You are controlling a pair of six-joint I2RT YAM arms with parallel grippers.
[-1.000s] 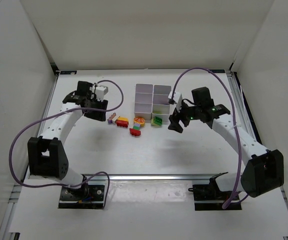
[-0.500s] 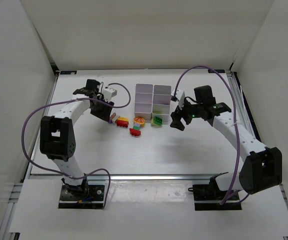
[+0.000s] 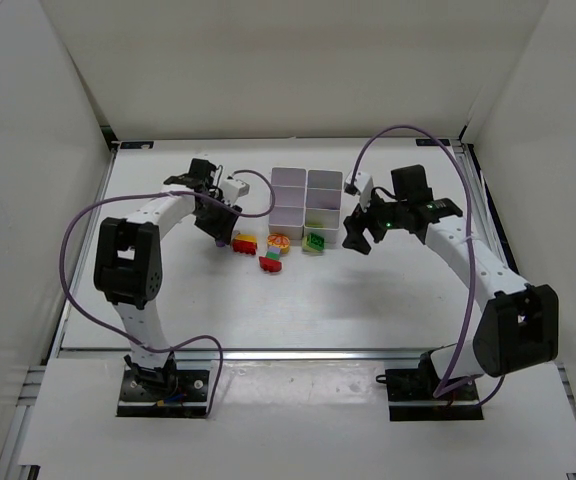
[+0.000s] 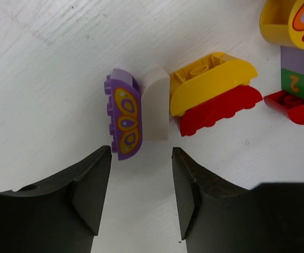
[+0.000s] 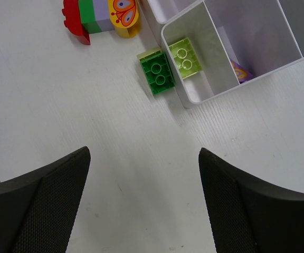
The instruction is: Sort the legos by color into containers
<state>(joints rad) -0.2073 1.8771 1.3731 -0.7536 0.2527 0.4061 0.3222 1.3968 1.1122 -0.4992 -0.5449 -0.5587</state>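
Note:
In the left wrist view my left gripper is open just short of a purple brick with butterfly print, standing on edge against a white piece. A yellow brick on a red one lies beside them. A yellow, purple, green and red stack lies at the right. From above, the left gripper is at the left end of the brick row. My right gripper is open and empty beside the containers. A dark green brick lies against the container wall; a light green brick lies in a cell.
A purple piece lies in the cell beside the light green brick. White walls enclose the table on three sides. Purple cables loop from both arms. A metal rail runs along the near edge.
The left gripper has swung right and down to the left end of the brick row. The right gripper has drifted slightly up and right, away from the containers. The bricks have not moved.

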